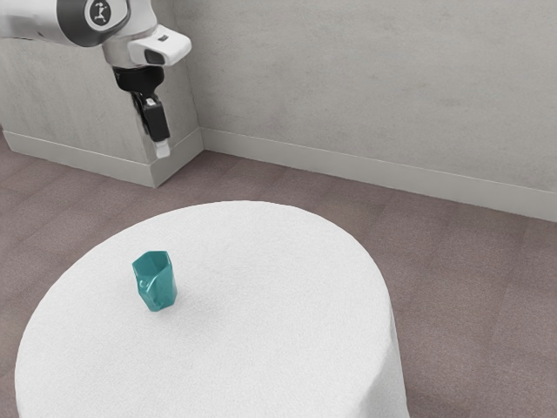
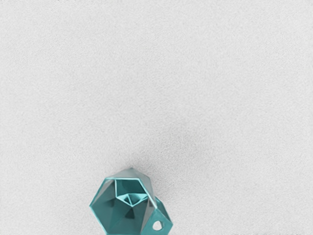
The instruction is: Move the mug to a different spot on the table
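Mug [image 1: 155,280]: teal, faceted, upright on the white desk [image 1: 287,261], toward the exterior view's left.
My hand [image 1: 162,150]: high above, well apart; spread or pressed together, I cannot tell.
Risk: an off-centre pinch on the slanted facets may slip or tip it.

Mug [image 1: 156,280] is teal all over, bench [image 1: 278,340] plain white, gripper [image 1: 162,150] black, floor [image 1: 474,287] brownish-mauve, wall [image 1: 365,78] pale grey.
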`<state>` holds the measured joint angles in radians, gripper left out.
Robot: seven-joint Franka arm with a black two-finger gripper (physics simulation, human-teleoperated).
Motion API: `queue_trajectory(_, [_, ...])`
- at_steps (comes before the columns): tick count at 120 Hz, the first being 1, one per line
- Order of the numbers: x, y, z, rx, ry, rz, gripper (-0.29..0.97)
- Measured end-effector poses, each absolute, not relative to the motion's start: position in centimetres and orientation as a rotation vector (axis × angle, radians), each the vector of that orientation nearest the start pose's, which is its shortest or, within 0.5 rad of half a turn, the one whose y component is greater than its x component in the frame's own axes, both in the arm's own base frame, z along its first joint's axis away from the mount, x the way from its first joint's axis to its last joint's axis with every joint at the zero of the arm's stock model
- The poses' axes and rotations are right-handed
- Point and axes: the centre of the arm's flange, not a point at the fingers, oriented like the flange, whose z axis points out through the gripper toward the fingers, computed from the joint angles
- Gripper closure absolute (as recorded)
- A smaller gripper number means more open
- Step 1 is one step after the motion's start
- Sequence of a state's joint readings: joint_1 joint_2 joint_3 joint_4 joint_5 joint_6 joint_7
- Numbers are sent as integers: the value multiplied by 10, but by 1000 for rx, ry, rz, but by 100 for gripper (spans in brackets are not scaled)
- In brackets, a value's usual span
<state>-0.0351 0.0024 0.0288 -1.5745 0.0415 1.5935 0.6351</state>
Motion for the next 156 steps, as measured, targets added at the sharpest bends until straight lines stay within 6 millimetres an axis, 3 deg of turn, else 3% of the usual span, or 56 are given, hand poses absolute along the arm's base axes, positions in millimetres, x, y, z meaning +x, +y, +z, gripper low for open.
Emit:
queue_trajectory(36, [560, -4, 610, -2915, 1069, 36, 0])
queue_trajectory(44, [548, -8, 605, -2934, 1088, 51, 0])
queue_trajectory(54, [518, -9, 586, -2977, 1062, 86, 0])
queue_trajectory(64, [497, 3, 559, -3017, 980, 88, 0])
queue_trajectory(78, [492, 14, 543, -3047, 859, 48, 0])
queue_trajectory(103, [434, 28, 491, -3097, 604, -32, 0])
queue_trajectory(129, [433, 34, 473, -3126, 357, -100, 0])
queue_trajectory(156, [423, 34, 396, -3146, 48, -139, 0])
